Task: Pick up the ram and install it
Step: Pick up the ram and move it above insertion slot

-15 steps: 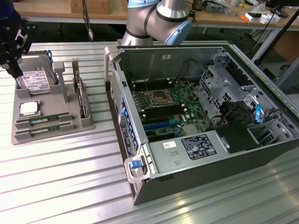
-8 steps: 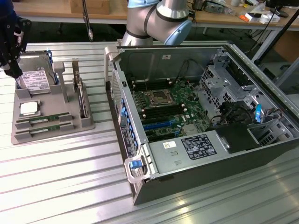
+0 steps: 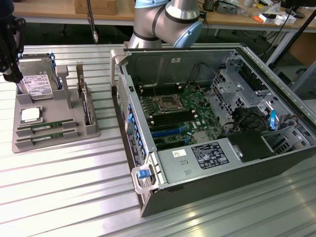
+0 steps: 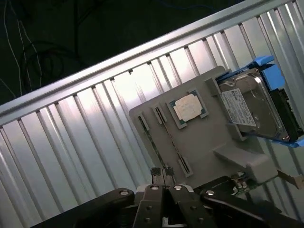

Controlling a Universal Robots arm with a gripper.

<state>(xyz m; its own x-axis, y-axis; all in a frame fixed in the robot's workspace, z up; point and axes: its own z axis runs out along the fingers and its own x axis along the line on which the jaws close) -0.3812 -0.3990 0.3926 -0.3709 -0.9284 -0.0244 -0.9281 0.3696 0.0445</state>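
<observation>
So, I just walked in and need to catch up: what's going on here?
The robot arm's gripper, shut, hangs above the grey parts tray. Both RAM sticks lie in their tray slots, beside the processor and the hard drive. The open computer case sits to the exterior view's right; no RAM has been picked up yet.

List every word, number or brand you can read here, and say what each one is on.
No text is legible.
White label on the hard drive: print blurred.
Black label on the power supply: too small.
Labels on the ram: too small.
Sticker on the computer case: too small.
</observation>
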